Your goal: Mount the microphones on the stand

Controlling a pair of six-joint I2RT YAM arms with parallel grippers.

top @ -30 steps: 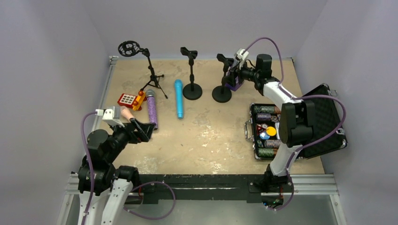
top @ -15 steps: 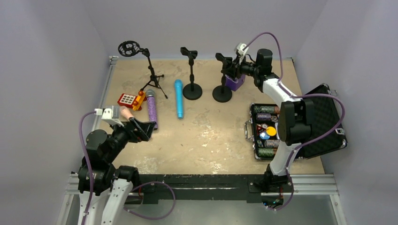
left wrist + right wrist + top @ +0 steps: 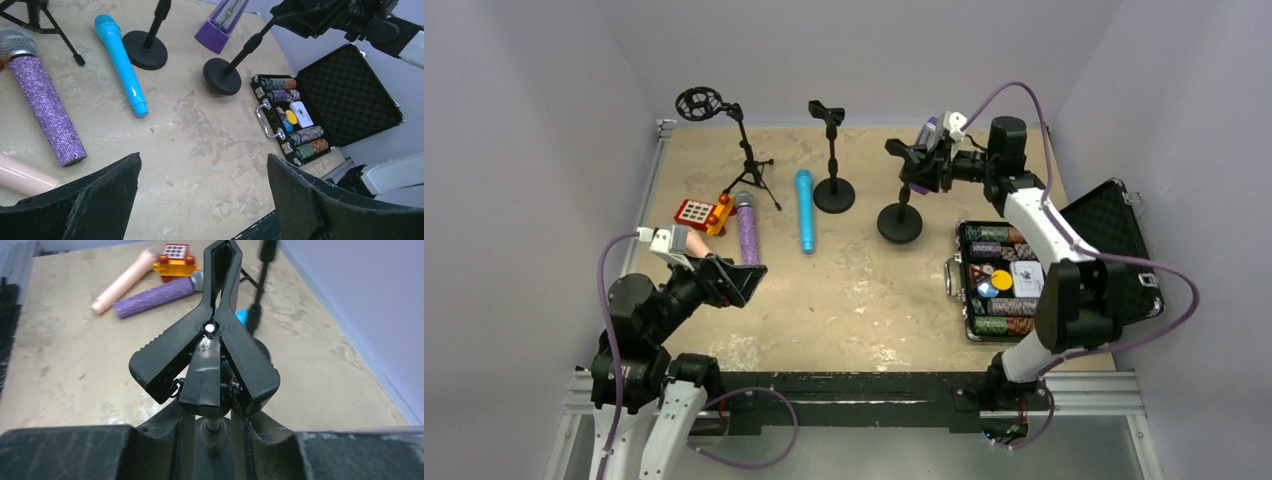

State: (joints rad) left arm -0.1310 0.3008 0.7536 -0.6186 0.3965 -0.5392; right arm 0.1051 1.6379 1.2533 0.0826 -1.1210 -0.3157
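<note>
Near left of surface, left jaws: stood wide apart, holding nothing, hovering high and pointing toward the far right.
Pink microphone: lay flat just beside the left jaws, on their left; mostly hidden under the wrist from above. The right wrist view showed its long axis roughly parallel to the purple one.
Purple microphone: lay flat just beyond the left jaws, long axis running near to far, grey mesh head at the far end.
Blue microphone: lay flat to the right of the purple one, same near-to-far axis, apart from it.
Red toy: sat by the purple head.
Chip case: lay open on the right side.
Nearer arm: left, for all three microphones; the right arm was well apart from them.
Tripod stand: stood at far left, holder unfilled.
Middle stand: upright, clip unfilled.
Leaning stand: tilted, clip unfilled.
Right jaws: appeared clamped on the leaning stand just under its clip.
Metronome: sat furthest back.
Judgement: no microphone mounted yet.
</note>
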